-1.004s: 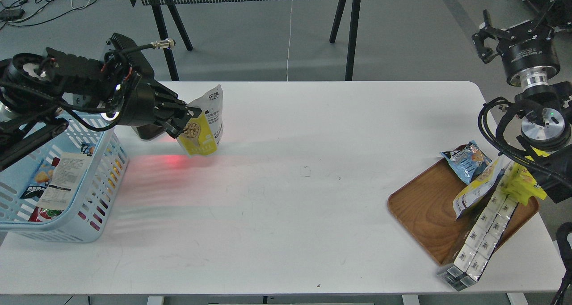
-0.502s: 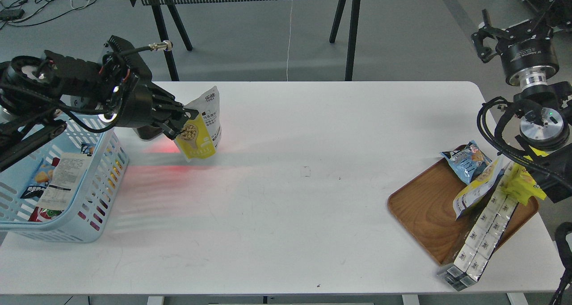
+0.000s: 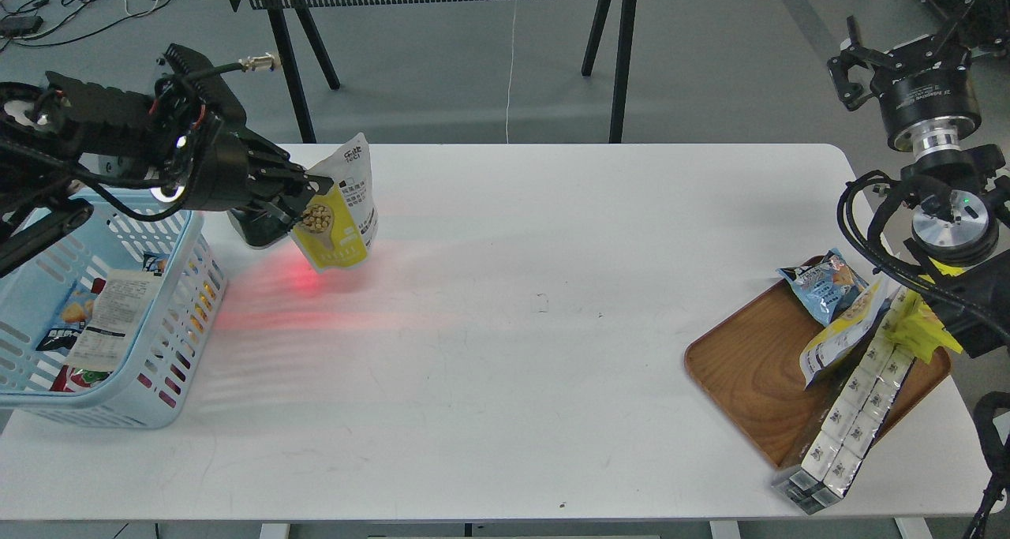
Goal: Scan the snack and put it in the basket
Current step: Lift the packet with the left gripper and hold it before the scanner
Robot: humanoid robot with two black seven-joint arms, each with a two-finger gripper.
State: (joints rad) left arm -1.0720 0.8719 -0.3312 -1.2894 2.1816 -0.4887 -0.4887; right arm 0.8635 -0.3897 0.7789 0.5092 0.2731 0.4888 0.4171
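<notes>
My left gripper (image 3: 306,200) is shut on the snack (image 3: 341,222), a pouch with a yellow lower half, a white top and a round picture of beige balls. It holds the pouch tilted above the table's far left, just right of the light blue basket (image 3: 118,413). Under the pouch stands a dark scanner (image 3: 254,230), which casts a red glow (image 3: 304,282) on the table. My right gripper (image 3: 856,61) is raised at the far right, off the table, with nothing seen in it. It is dark and its fingers are held wide open.
The basket holds several packets and a white receipt-like pack (image 3: 106,318). A brown wooden tray (image 3: 742,365) at the right holds a blue snack packet (image 3: 821,282), a yellow-white pouch (image 3: 840,338), a bright yellow pack (image 3: 919,326) and a long white box pack (image 3: 852,413).
My left gripper has carried the pouch left and slightly up, closer to the basket. The red glow on the table has shifted. The right arm has barely moved.
</notes>
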